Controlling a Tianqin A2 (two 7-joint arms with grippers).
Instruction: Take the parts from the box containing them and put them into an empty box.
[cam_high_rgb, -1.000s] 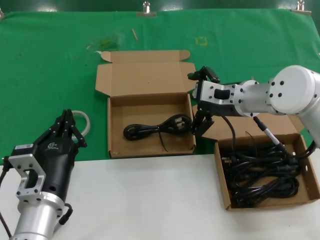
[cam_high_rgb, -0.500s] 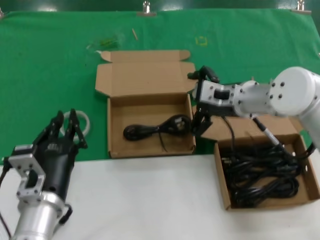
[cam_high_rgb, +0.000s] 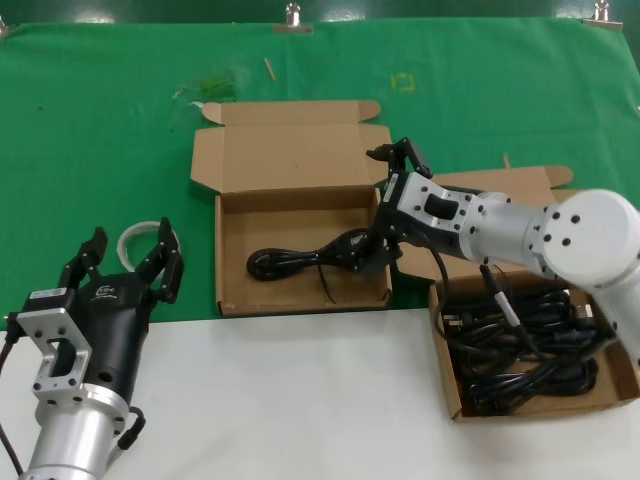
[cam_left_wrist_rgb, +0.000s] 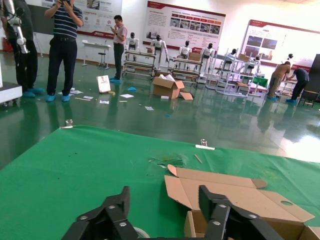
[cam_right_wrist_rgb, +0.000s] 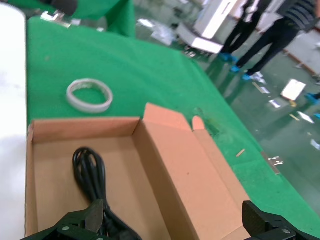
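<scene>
One black power cord lies coiled on the floor of the centre box, the one with the squarer lid folded back onto the green cloth. The remaining cords sit tangled in the second box at the right; their number cannot be told from the heap. That makes two boxes in all.

A second ago the right gripper hung just outside the centre box's right wall; it has now risen a little over that wall and hovers above the plug end of the lone cord, with its arm swung lower across the right box's lid. Its fingers stand apart, not clamped on anything. The left gripper, parked at the near left, had its fingers together a second ago; they are now partly open.

The right wrist view shows what the head view partly hides: the cord's loop on the box floor and a whole white ring on the cloth beside the box. In the head view that ring is half hidden behind the left gripper. The left wrist view shows the open fingers, the lid's ear flap and, beyond, a hall with people standing.
</scene>
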